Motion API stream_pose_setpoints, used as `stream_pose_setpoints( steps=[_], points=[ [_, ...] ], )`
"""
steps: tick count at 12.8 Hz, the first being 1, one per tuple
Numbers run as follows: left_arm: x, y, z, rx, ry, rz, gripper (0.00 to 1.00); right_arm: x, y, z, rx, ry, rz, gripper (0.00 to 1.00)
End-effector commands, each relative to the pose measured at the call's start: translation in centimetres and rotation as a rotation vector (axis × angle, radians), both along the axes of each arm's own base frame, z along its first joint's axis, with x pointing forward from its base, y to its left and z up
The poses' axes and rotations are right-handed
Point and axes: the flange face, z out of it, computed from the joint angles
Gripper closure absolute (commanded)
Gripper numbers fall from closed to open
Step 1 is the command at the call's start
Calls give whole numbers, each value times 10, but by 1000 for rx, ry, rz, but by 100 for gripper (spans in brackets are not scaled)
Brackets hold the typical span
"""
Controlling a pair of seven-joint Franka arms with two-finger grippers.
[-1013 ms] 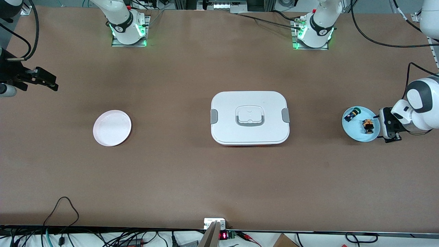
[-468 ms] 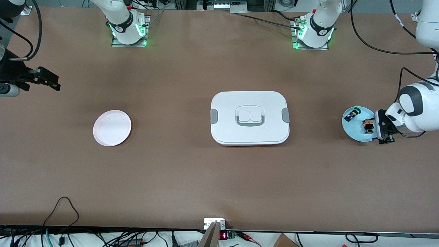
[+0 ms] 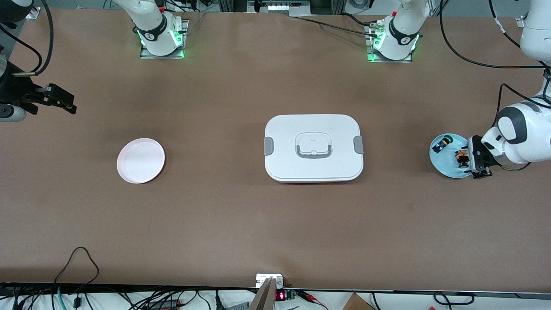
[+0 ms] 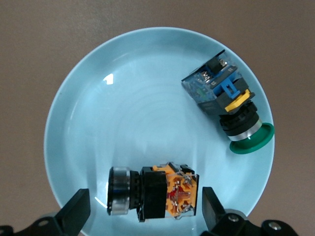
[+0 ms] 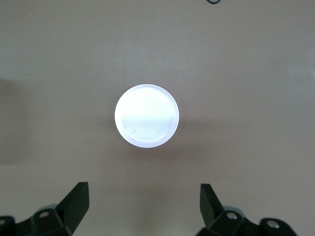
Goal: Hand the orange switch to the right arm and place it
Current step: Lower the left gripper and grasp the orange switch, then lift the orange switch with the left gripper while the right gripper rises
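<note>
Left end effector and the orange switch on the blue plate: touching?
Apart. The left wrist view shows the open left end effector with its fingers either side of the orange switch, blue plate visible between.

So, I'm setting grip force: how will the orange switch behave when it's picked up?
The orange switch looks rigid and blocky, so probably a firm hold. Lying sideways on the glossy blue plate, it may slide or roll on its round end. The open left gripper straddles it.

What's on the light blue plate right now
Two switches lie on the blue plate: the orange switch and a blue-bodied switch with a green cap, apart from each other. The open left gripper hangs over the orange one. Their undersides are hidden.
</note>
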Motion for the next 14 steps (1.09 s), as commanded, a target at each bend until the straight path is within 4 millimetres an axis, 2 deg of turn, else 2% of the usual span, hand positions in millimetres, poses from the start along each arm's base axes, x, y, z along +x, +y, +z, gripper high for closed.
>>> stream_pose_setpoints(
  steps=[1,5,6,8,10,11,12,14],
  points=[
    [-7,4,2,-4,-4,-49,0,2,0,4,6,5,14,0],
    [-9,4,-2,-4,-7,-47,1,3,2,4,13,-6,2,0],
    [-8,3,-1,-4,-11,-54,10,3,3,4,14,-6,3,0],
    [-7,1,0,-9,-15,-79,48,4,12,3,14,-4,20,0],
    [-2,0,5,-16,-33,-139,75,6,33,-3,4,6,59,0],
    [-1,1,9,-18,-42,-138,96,7,45,-8,-3,17,81,0],
    [1,1,12,-16,-48,-135,100,8,48,-10,-4,20,85,0],
    [10,0,29,-39,-88,-95,100,8,44,-9,-1,18,73,0]
  ],
)
